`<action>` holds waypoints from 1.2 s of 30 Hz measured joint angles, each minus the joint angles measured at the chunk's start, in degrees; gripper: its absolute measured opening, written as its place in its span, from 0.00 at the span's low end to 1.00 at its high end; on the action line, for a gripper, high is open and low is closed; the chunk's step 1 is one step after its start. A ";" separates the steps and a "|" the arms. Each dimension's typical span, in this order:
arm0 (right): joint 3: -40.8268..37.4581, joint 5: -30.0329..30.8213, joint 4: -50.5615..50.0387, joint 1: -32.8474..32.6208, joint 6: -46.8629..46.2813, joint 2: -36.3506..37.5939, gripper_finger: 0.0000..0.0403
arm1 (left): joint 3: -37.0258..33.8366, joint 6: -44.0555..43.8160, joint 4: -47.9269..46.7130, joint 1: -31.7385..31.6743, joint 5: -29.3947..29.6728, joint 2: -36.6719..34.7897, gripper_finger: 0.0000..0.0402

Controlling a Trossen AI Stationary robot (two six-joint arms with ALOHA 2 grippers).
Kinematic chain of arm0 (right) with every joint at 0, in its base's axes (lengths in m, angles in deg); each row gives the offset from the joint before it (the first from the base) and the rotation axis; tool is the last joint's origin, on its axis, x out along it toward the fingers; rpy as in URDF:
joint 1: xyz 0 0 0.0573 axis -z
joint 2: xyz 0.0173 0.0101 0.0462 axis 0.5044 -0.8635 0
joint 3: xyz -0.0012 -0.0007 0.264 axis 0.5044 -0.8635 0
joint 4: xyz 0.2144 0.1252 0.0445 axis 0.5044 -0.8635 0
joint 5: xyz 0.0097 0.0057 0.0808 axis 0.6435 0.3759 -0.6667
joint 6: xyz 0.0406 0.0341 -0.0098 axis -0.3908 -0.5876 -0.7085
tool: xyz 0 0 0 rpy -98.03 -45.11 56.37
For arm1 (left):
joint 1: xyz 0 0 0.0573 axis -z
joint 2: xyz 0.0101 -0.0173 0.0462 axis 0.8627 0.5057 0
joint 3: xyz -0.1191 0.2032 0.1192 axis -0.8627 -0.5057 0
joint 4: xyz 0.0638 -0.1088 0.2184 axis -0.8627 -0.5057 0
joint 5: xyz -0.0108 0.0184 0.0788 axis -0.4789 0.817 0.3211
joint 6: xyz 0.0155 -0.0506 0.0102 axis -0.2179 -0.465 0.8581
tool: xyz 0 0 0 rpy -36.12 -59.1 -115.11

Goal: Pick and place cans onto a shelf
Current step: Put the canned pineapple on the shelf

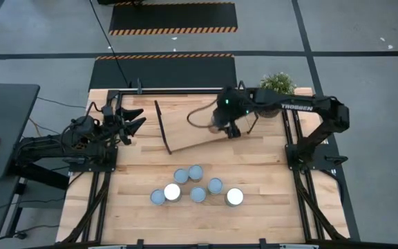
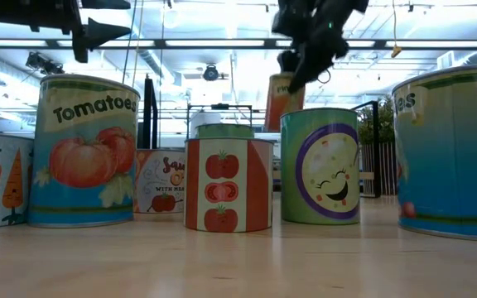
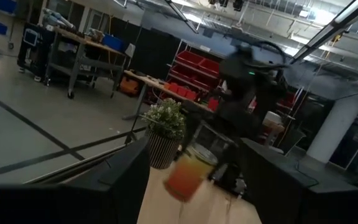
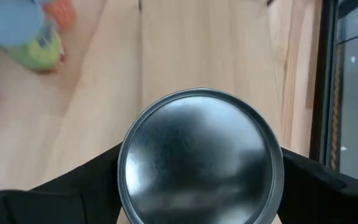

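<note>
Several cans (image 1: 196,185) with pale blue-grey or shiny white tops stand upright in a cluster on the near middle of the table. In the low view they stand in a row (image 2: 228,184). The shelf (image 1: 185,135) is a light-wood board with black frame ends at the far middle. My right gripper (image 1: 226,126) is shut on one more can (image 4: 201,155) with an orange side (image 2: 281,98), over the shelf. My left gripper (image 1: 135,124) is open and empty at the far left, left of the shelf. My right gripper pinches the can between its two fingers (image 4: 79,180), one on each side of the round wall just below the shiny top (image 4: 135,168). The fingers come from above, pointing down. The can hangs tilted over the shelf board; its bottom is hidden.
A potted green plant (image 1: 277,83) stands at the far right, behind my right arm. The shelf's black frame end (image 1: 163,128) stands up between my two grippers. Bare tabletop lies to the left and right of the can cluster.
</note>
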 joint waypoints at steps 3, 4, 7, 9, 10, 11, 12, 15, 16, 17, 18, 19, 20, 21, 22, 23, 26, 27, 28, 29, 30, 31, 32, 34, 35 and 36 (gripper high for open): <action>-0.58 -1.71 0.15 3.83 2.99 -2.35 0.83 | 0.00 -0.03 -0.30 0.00 0.11 -0.02 0.62; -0.64 -1.22 0.09 4.81 3.37 -3.26 0.83 | 0.00 -0.22 -0.44 0.00 0.12 0.00 0.62; -0.66 2.13 0.49 6.88 4.29 -5.02 0.83 | 0.00 -1.09 -0.78 0.00 0.20 -0.02 0.62; -0.66 3.39 0.47 8.05 5.89 -5.49 0.83 | 0.00 -1.19 -1.07 0.00 0.89 -0.02 0.62; -0.66 3.40 0.43 8.73 6.50 -5.55 0.83 | 0.00 -1.25 -1.11 0.00 1.11 0.00 0.62; -0.66 3.09 0.48 9.38 7.04 -5.54 0.83 | 0.00 -1.23 -1.11 0.00 1.42 -0.01 0.62; -0.65 2.58 0.56 10.09 7.33 -5.51 0.83 | 0.00 -1.22 -1.12 0.01 1.69 -0.02 0.62; -0.64 1.63 -0.79 12.24 7.63 -5.49 0.84 | 0.00 -1.21 -1.29 0.00 2.13 -0.02 0.62; -0.64 1.63 -1.53 12.92 7.82 -5.49 0.85 | 0.00 -1.20 -1.42 0.00 2.13 -0.02 0.62; -0.64 1.65 -2.18 13.45 7.90 -5.49 0.86 | 0.00 -1.18 -1.57 0.00 2.28 -0.02 0.62; -0.64 1.63 -2.61 13.95 7.94 -5.49 0.87 | 0.00 -1.16 -1.62 0.02 2.40 -0.02 0.62; -0.64 1.60 -2.64 14.30 8.00 -5.49 0.89 | 0.00 -1.16 -1.66 0.00 2.52 -0.02 0.62; -0.64 1.63 -2.47 14.55 8.12 -5.49 0.91 | 0.00 -1.06 -1.66 0.00 2.54 -0.02 0.62; -0.64 1.69 -2.48 14.76 8.46 -5.49 0.92 | 0.00 -1.01 -1.66 0.02 2.54 -0.02 0.62; -0.64 1.93 -2.55 14.88 8.61 -5.49 0.94 | 0.00 -0.98 -1.69 0.01 2.54 -0.02 0.62; -0.64 2.38 -2.60 14.98 8.65 -5.49 0.96 | 0.00 -0.98 -1.80 0.00 2.54 -0.02 0.62; -0.64 3.44 -2.35 15.08 9.04 -5.49 0.99 | 0.00 -0.96 -1.96 0.01 2.54 -0.02 0.62; -0.64 4.26 -2.29 15.04 9.08 -5.49 0.99 | 0.00 -0.97 -1.94 0.00 2.54 -0.02 0.62; -0.64 4.91 -2.28 14.97 9.08 -5.47 0.98 | 0.00 -1.01 -1.94 0.02 2.54 -0.02 0.62; -0.64 5.38 -2.34 14.95 9.08 -5.44 0.98 | 0.00 -0.98 -1.96 0.02 2.54 -0.02 0.62; -0.64 5.81 -2.33 14.95 9.08 -5.44 0.98 | 0.00 -0.98 -1.94 0.00 2.54 -0.02 0.62; -0.64 5.95 -2.27 14.95 9.08 -5.44 0.97 | 0.00 -1.03 -1.94 0.00 2.54 -0.02 0.62; -0.64 6.02 -2.16 15.07 9.08 -5.44 0.97 | 0.00 -1.03 -1.94 0.02 2.54 -0.02 0.62; -0.64 6.31 -1.60 15.50 9.09 -5.44 0.97 | 0.00 -1.05 -1.94 0.01 2.54 -0.02 0.62; -0.64 6.84 -1.14 15.75 9.09 -5.44 0.97 | 0.00 -1.07 -1.94 0.01 2.54 -0.02 0.62; -0.64 7.56 -0.65 16.00 9.10 -5.44 0.97 | 0.00 -1.07 -1.94 0.02 2.54 -0.02 0.62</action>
